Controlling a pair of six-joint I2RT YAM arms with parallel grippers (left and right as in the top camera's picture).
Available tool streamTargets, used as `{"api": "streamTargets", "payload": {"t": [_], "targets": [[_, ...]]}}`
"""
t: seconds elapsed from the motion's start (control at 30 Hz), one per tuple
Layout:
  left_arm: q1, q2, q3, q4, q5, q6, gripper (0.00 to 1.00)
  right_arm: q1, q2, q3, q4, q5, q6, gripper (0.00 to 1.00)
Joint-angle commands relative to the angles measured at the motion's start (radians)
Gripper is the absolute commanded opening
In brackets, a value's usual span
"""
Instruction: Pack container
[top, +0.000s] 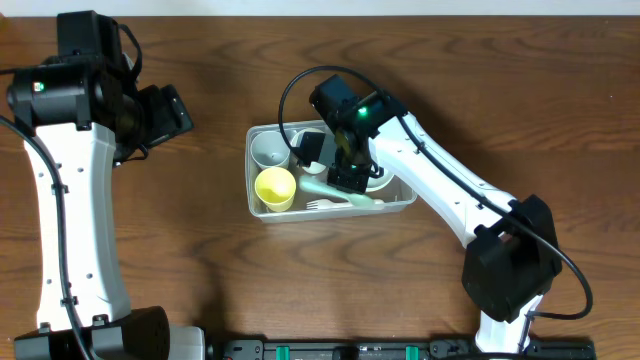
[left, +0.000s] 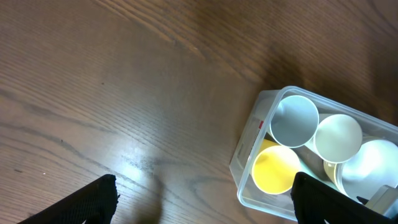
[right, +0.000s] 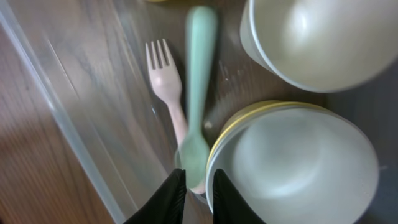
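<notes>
The clear plastic container (top: 251, 170) sits mid-table and also shows in the left wrist view (left: 247, 151). It holds a white cup (top: 269, 150), a yellow cup (top: 275, 187), a green spoon (right: 198, 93) and a pale pink fork (right: 163, 74). It also holds a white bowl nested in a yellow bowl (right: 298, 162). My right gripper (top: 350, 180) hangs inside the container. Its fingers (right: 196, 190) are nearly closed, with the blurred spoon's near end between the tips. My left gripper (left: 205, 199) is open and empty over bare table, left of the container.
A second white cup (right: 317, 37) stands beyond the nested bowls. The container's clear side wall (right: 56, 106) runs left of the fork. The left arm (top: 70, 200) stands along the table's left side. Bare wood surrounds the container.
</notes>
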Motion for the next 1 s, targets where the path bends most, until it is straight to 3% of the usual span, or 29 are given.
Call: {"api": "streamTargets", "payload": {"t": [0.0, 0.17, 0.4, 0.47, 0.5, 0.6, 0.67, 0.97], "targets": [[0.004, -0.009, -0.008, -0.003, 0.003, 0.006, 0.89, -0.005, -0.022, 0.002, 0.002, 0.031, 0.055, 0.16], [0.004, -0.009, -0.008, -0.002, 0.003, 0.006, 0.90, -0.060, -0.093, 0.002, 0.058, 0.036, 0.177, 0.16], [-0.056, -0.009, -0.008, 0.041, 0.008, 0.127, 0.89, -0.244, -0.224, 0.002, 0.214, 0.151, 0.598, 0.24], [-0.101, -0.008, -0.008, 0.068, 0.007, 0.173, 0.89, -0.311, -0.245, 0.002, 0.232, 0.151, 0.686, 0.42], [-0.124, -0.005, -0.008, 0.082, 0.007, 0.196, 0.90, -0.342, -0.248, 0.002, 0.237, 0.150, 0.719, 0.59], [-0.191, 0.010, -0.008, 0.119, 0.007, 0.249, 0.95, -0.428, -0.248, 0.002, 0.235, 0.146, 0.784, 0.99], [-0.225, 0.023, -0.008, 0.129, 0.006, 0.267, 1.00, -0.470, -0.246, 0.002, 0.230, 0.146, 0.784, 0.99], [-0.266, 0.070, -0.008, 0.136, 0.006, 0.303, 0.98, -0.571, -0.246, 0.002, 0.245, 0.180, 0.755, 0.99]]}}
